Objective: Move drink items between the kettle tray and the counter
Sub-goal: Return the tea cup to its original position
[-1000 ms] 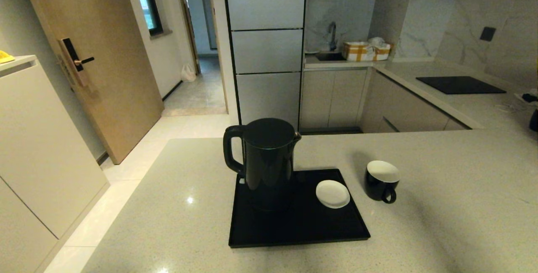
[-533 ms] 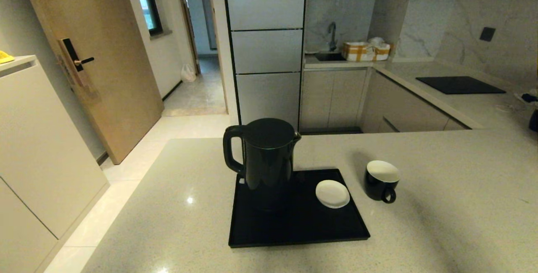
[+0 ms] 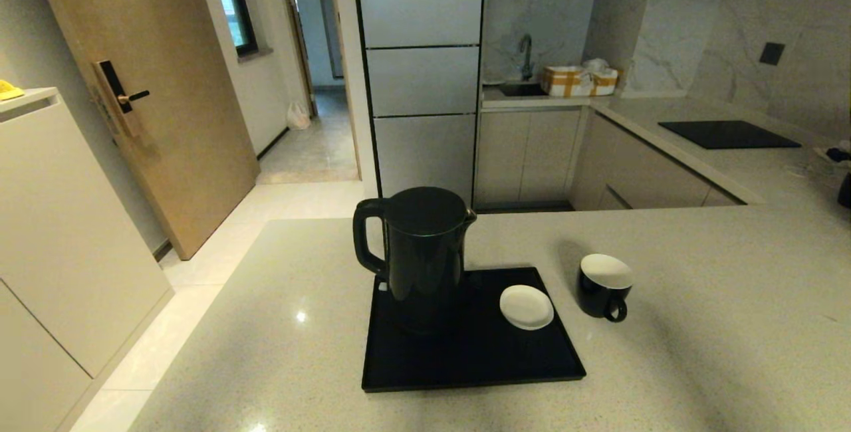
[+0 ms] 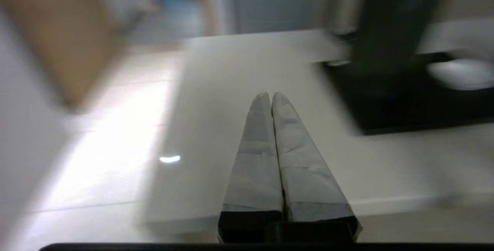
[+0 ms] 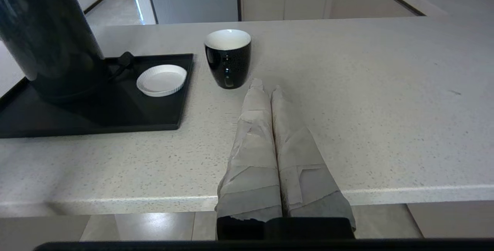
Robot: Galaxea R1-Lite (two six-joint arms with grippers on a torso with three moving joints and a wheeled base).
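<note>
The tall black kettle (image 3: pixel 422 256) stands at the back left of the black kettle tray (image 3: pixel 465 362). A small black cup (image 3: pixel 602 286), white inside, sits on the beige counter (image 3: pixel 718 312) just right of the tray, handle toward me. Neither arm shows in the head view. My left gripper (image 4: pixel 270 95) is shut and empty near the counter's front edge, left of the tray (image 4: pixel 405 116) and kettle (image 4: pixel 389 31). My right gripper (image 5: pixel 264 85) is shut and empty, its tips just short of the cup (image 5: pixel 227 58), with the kettle (image 5: pixel 46 34) on the tray (image 5: pixel 96 116) to one side.
A small white saucer (image 3: pixel 526 306) lies on the tray's right side. The counter continues to the right and back, where a black cooktop panel (image 3: pixel 728 133) is set in. A wooden door (image 3: pixel 139 86) and white cabinet (image 3: pixel 60 232) stand to the left past the floor gap.
Nothing on the counter has moved across the head views; kettle, saucer and cup stay in place. The left wrist view is smeared, so the left arm is moving.
</note>
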